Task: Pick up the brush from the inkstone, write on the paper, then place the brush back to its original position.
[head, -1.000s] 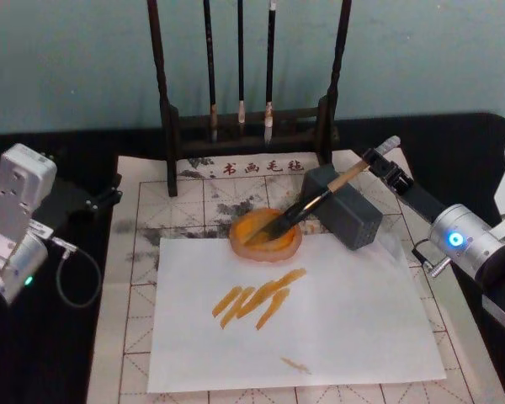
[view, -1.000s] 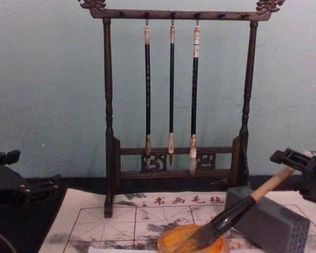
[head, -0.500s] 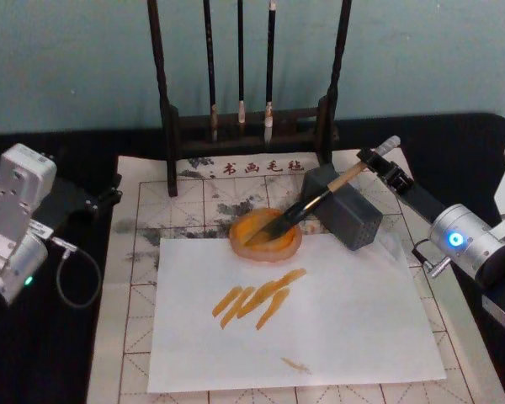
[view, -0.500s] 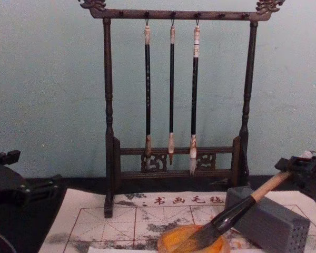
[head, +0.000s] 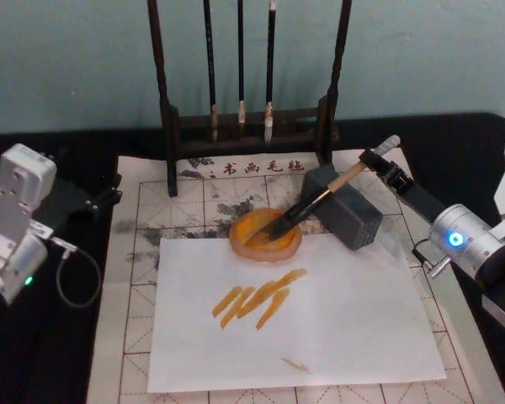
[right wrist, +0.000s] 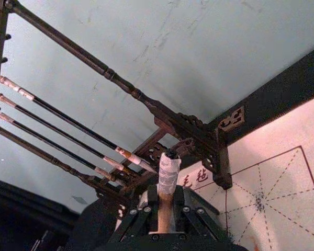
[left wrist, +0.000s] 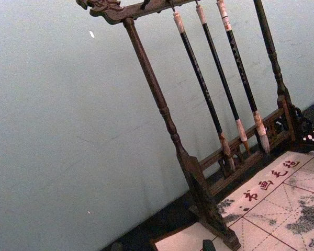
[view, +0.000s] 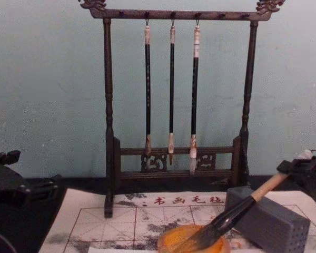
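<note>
The brush (head: 320, 198) lies slanted, its dark bristles in the orange inkstone (head: 252, 244) and its tan handle across a grey block (head: 353, 215). My right gripper (head: 372, 160) is shut on the upper handle just below the whitish end cap (right wrist: 167, 178). From the chest the brush (view: 237, 213) slopes up from the inkstone (view: 171, 242) to the right gripper (view: 297, 169). The paper (head: 139, 252) with its red grid lies under everything. A plain white sheet (head: 337, 320) on it carries orange strokes. My left gripper (head: 97, 200) is parked at the paper's left edge.
A dark wooden rack (head: 244, 126) with three thin hanging brushes stands behind the paper. The grey block (view: 274, 224) with dotted holes sits right of the inkstone. Black table borders the paper on both sides.
In the chest view my right gripper has closed on the brush handle, staying in the same place. The left arm has not moved.
</note>
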Robot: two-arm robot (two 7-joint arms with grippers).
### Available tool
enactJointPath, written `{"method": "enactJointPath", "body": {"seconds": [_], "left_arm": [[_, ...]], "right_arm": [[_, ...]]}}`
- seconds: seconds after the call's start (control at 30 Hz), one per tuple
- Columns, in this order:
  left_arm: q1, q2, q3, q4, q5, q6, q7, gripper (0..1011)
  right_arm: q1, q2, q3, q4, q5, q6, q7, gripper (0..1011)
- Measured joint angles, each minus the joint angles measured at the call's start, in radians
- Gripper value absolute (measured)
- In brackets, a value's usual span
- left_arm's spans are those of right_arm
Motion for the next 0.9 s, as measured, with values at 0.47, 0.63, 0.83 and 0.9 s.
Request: {"method": "enactJointPath", "body": {"seconds": [0.47, 0.63, 0.83, 0.9], "left_arm": [[0.000, 0.000, 0.000, 0.000, 0.000, 0.000, 0.000, 1001], [0.000, 0.000, 0.000, 0.000, 0.000, 0.000, 0.000, 1001], [0.000, 0.000, 0.000, 0.000, 0.000, 0.000, 0.000, 1001], [0.000, 0.000, 0.000, 0.000, 0.000, 0.000, 0.000, 1001]], "right_arm": [[0.000, 0.000, 0.000, 0.000, 0.000, 0.000, 0.000, 186], [-0.002, 0.004, -0.002, -0.003, 0.012, 0.004, 0.000, 186], [-0.007, 0.012, -0.002, -0.023, 0.057, 0.022, -0.008, 185], [-0.009, 0.015, -0.002, -0.030, 0.072, 0.025, -0.012, 185]]}}
